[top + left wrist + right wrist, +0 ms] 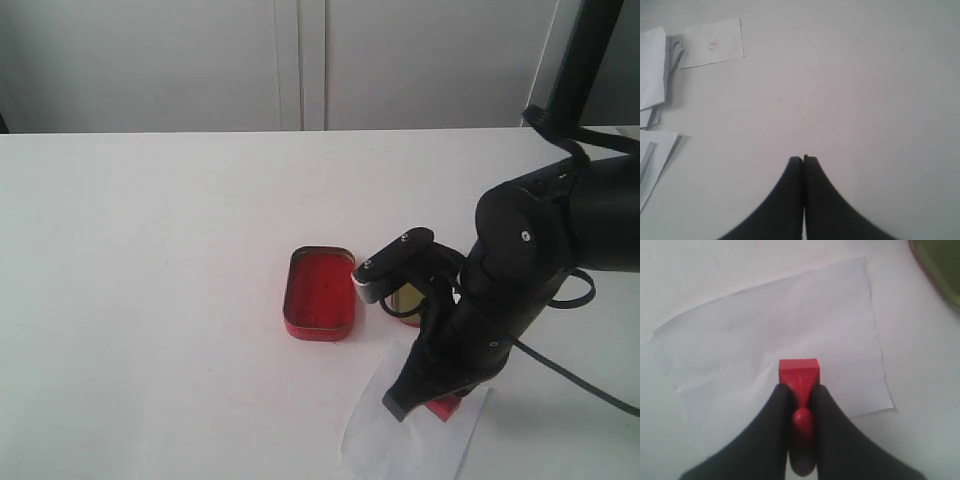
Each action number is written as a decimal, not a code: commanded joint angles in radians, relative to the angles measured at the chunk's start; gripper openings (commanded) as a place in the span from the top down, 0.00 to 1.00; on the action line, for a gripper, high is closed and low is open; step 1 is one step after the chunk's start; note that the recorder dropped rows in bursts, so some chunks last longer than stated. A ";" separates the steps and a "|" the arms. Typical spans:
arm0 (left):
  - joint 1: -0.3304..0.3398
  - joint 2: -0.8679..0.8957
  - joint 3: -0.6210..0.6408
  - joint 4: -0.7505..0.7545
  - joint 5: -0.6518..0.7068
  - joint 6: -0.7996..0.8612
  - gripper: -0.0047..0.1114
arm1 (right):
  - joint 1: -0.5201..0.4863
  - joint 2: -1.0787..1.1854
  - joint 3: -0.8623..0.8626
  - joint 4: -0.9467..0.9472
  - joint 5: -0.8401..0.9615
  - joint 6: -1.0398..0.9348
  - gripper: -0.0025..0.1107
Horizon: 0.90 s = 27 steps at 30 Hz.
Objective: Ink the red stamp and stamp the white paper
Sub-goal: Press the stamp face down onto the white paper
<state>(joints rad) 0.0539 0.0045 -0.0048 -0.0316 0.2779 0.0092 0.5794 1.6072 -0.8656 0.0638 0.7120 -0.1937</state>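
1. The right pincer is clamped on the knobbed handle of the small red stamp. The stamp's rectangular block base points forward, out of the jaws.
2. The stamp is poised over the thin, uneven-edged white paper. The block sits above the part of the sheet nearest the pincer, and most of the sheet spreads beyond it. Whether the face touches the paper cannot be told.
3. The stamp's long axis, handle to base, runs in line with the pincer, so the press looks like a straight push along that line.
4. In the exterior view the shallow red tin lies on the white bench, left of and behind the paper. The gold-coloured tin is just beside it and half hidden by the arm. Neither tin is in the way of the stamp.
5. The left pincer is closed on nothing. It hangs over bare bench, with a stamped slip and loose sheets nearby. It is judged the farther arm.
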 commanded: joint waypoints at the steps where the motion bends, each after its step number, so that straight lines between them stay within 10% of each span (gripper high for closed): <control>1: -0.006 -0.005 0.005 -0.005 -0.001 -0.009 0.96 | 0.002 -0.009 0.006 -0.038 -0.038 0.049 0.98; 27: -0.006 -0.005 0.005 -0.005 -0.001 -0.009 0.96 | 0.002 0.108 0.006 -0.064 -0.113 0.118 0.98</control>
<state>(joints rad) 0.0539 0.0045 -0.0048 -0.0316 0.2779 0.0092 0.5794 1.7012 -0.8656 0.0098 0.6124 -0.0801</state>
